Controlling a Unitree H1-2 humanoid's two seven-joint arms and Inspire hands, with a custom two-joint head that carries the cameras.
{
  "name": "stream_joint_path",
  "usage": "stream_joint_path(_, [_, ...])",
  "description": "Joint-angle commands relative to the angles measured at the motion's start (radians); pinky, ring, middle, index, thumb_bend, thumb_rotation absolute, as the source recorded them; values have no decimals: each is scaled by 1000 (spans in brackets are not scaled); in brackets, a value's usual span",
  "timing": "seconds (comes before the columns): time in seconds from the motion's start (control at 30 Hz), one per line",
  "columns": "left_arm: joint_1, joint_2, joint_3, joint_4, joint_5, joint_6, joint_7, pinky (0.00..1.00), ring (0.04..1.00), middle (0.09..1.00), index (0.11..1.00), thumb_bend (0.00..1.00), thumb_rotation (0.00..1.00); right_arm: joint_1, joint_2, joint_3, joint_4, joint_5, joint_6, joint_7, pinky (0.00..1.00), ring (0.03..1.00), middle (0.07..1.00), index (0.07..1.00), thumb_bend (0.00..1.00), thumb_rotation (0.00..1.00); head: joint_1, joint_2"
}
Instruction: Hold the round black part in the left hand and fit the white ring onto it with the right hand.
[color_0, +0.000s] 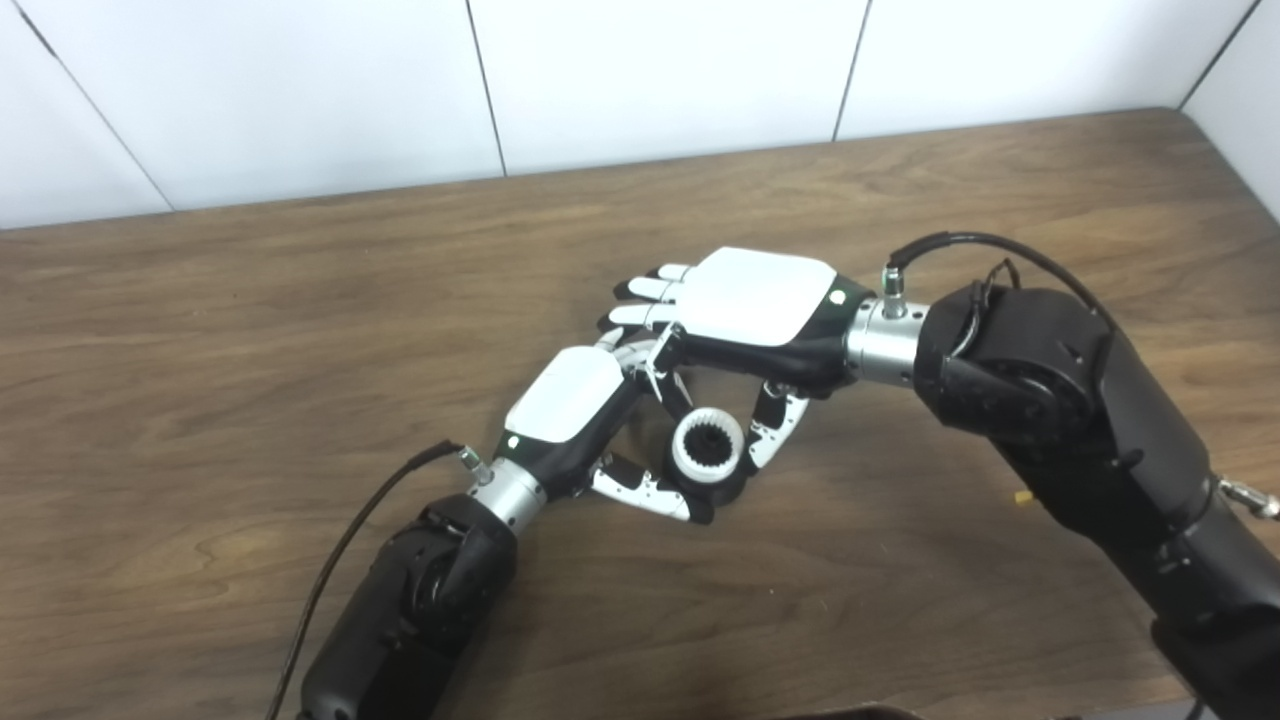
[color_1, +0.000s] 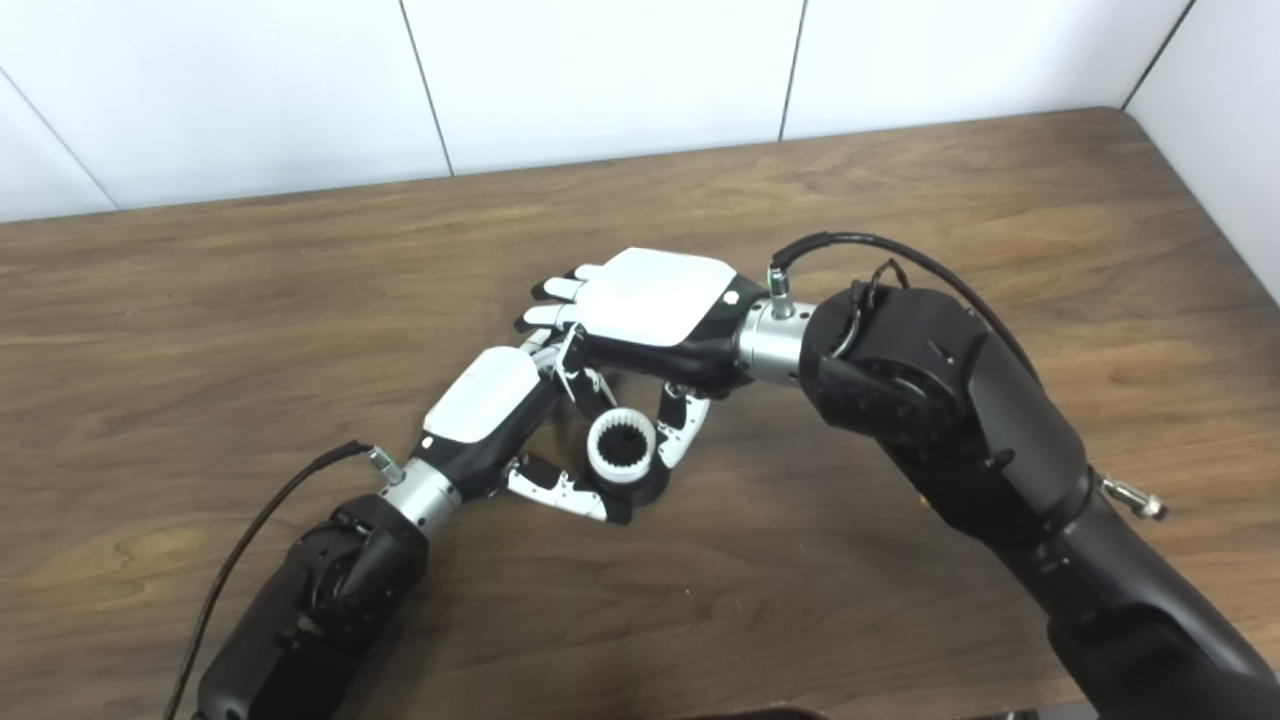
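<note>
Mid-bench, left hand (color_0: 575, 415) fingers grip the round black part (color_0: 722, 487); white ring (color_0: 707, 447) sits on top, right hand (color_0: 745, 305) thumb touching. Uneven push could cock it.

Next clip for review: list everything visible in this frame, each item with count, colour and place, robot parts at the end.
white ring: one, white with a toothed dark centre, mid-table between the two hands, seated on the black part
round black part: one, black, mostly hidden under the ring, only its lower edge showing
table: one, brown wood grain, filling most of the view
wall: white panels with dark seams, behind the table's far edge
small yellow bit: one, on the table beside the right arm; too small to identify
left hand: one, white back, black and white fingers, curled around the black part from the left
right hand: one, white back, above the ring, thumb beside the ring's right side
</note>
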Motion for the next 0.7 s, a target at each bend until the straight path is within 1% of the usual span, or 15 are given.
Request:
stream_joint_path(0.0, [-19, -5, 8, -35, 1, -5, 10, 1000, 882, 848, 477, 517, 51, -16, -4, -12, -23, 1, -1, -12, 971, 1000, 953, 482, 510, 134, -4, -2])
stream_joint_path(0.3, [-13, -2, 9, -38, -4, -6, 4, 1000, 888, 854, 477, 517, 51, -23, -9, -20, -6, -2, -8, -21, 968, 1000, 952, 481, 512, 134, -10, -6])
stream_joint_path(0.5, [-10, -2, 9, -36, -5, -16, 13, 1000, 881, 848, 477, 517, 51, -25, -14, -26, 9, -9, -12, -24, 978, 1000, 961, 481, 512, 130, -10, -8])
stream_joint_path(0.67, [-7, -3, 9, -41, -7, -11, 7, 1000, 887, 848, 477, 518, 52, -20, -15, -31, 25, -10, -19, -40, 961, 1000, 960, 481, 513, 128, -9, -9])
